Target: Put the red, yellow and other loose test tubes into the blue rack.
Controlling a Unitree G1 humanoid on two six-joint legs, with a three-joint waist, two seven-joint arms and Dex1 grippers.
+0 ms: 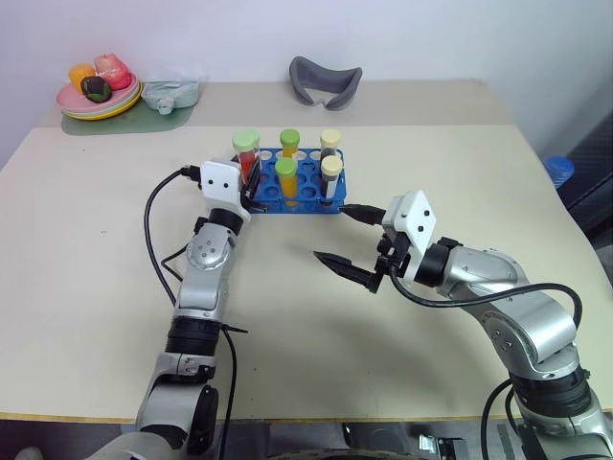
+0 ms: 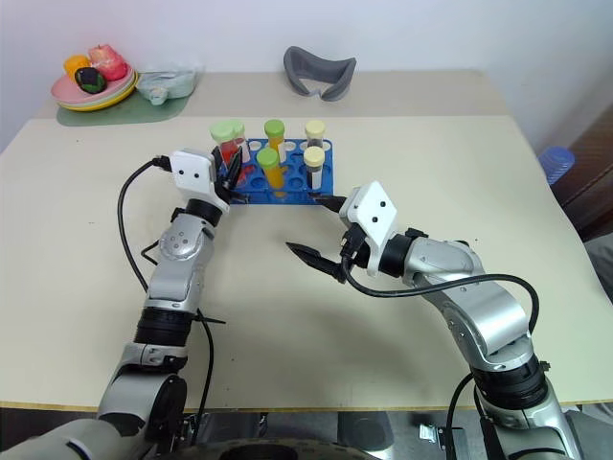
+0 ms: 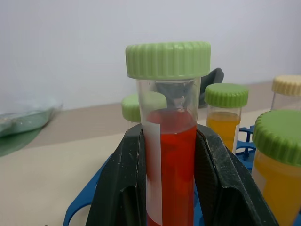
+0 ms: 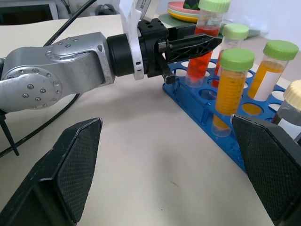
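Note:
The red test tube (image 3: 171, 155) with a light-green cap (image 1: 245, 141) stands upright between the black fingers of my left gripper (image 1: 251, 177), which is shut on it. It is at the left end of the blue rack (image 1: 297, 204), and in the right wrist view its lower end (image 4: 196, 70) seems to sit in a hole there. Several other capped tubes stand in the rack, among them a yellow-orange one (image 1: 285, 180) and a dark one with a pale-yellow cap (image 1: 331, 174). My right gripper (image 1: 330, 232) is open and holds nothing, just in front of the rack's right end.
A grey curved holder (image 1: 326, 81) lies at the table's far edge. Stacked plates with toy food (image 1: 99, 96) and a clear bag (image 1: 170, 93) rest on a green mat at the far left. A blue object (image 1: 558, 170) stands beyond the table's right edge.

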